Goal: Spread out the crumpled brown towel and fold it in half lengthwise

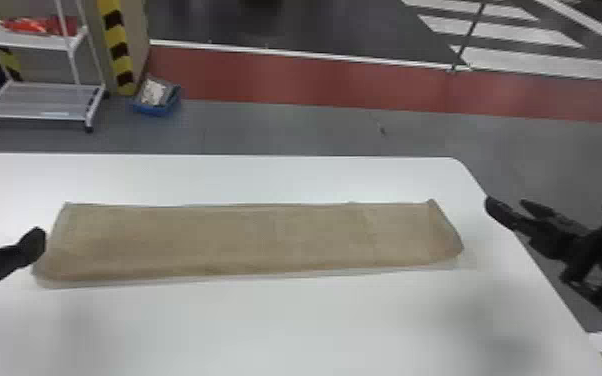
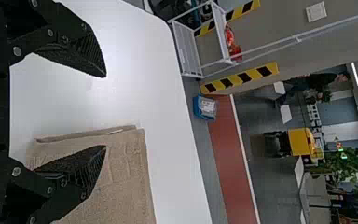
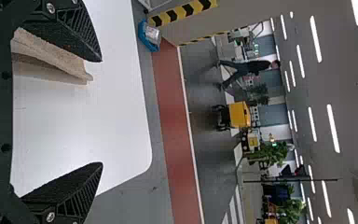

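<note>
Nearest me, the white surface [image 1: 285,325] is stretching out with the 2 grippers hovering at its opposite sides. The left gripper [image 1: 7,230] is hanging just beside the left end of the brown towel, with its 2 fingers spreading wide and nothing between them. The right gripper [image 1: 507,204] is hovering by the right edge of the surface, apart from the towel's other end; its fingers are standing wide too, gripping nothing, as its wrist view is showing.

Between them the brown towel [image 1: 245,240] is lying on the surface as a long, narrow band. Its long axis is running left to right, roughly along the far edge, with 1 short end pointing toward each gripper. The near long side is slanting a little, its left end sitting closer to me than its right. The right end is slanting as well, its near corner reaching farther right than its far one.

Past the surface, gray floor is showing. At the far left a white rack [image 1: 45,100] is standing with red items [image 1: 40,25] on its upper shelf, and a blue bin [image 1: 157,106] is sitting near it. Beyond, a red strip [image 1: 305,80] is crossing the floor, and white stripes [image 1: 540,57] are marking the dark ground behind.
</note>
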`<state>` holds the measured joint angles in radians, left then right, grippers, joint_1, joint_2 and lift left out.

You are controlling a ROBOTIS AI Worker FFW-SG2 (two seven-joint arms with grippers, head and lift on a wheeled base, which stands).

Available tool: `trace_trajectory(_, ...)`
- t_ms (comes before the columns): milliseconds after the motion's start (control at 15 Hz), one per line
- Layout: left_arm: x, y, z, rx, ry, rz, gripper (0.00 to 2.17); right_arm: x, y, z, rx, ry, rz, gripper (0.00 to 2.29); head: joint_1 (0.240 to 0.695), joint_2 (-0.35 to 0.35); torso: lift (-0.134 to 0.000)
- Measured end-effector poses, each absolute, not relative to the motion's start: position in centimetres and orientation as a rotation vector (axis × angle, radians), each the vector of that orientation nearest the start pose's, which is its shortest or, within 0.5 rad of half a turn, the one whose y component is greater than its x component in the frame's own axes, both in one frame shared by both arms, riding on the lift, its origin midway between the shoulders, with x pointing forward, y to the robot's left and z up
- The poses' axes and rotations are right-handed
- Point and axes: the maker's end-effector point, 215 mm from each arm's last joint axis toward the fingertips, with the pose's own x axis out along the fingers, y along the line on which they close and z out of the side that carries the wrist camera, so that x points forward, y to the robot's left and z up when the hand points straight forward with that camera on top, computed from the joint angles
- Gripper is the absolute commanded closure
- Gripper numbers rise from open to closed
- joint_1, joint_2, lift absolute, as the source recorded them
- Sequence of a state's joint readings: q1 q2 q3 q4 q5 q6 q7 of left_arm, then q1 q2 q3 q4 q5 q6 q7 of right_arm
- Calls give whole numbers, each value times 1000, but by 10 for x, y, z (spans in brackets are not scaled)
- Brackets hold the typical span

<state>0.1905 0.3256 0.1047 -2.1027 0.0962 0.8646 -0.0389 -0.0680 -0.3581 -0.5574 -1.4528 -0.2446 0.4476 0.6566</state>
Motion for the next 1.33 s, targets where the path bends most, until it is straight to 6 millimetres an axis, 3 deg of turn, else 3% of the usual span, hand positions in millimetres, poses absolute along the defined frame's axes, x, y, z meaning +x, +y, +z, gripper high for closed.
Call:
trace_trajectory(333, 544, 337, -366, 97, 484, -77, 46, 547, -505, -343, 199, 329, 308, 97, 695, -168, -124)
trace_trajectory(667, 578, 320, -363, 45, 502, -116, 46, 546, -518, -345, 108, 373, 350, 97, 695, -186, -124)
trace_trajectory(1133, 598, 294, -389, -13, 553, -127, 80, 549, -548, -339, -98, 332, 381, 130, 695, -233, -124)
trace_trajectory(1333, 596, 292, -395, -12, 560, -116, 76, 556, -544, -345, -191, 334, 424, 191, 695, -236, -124)
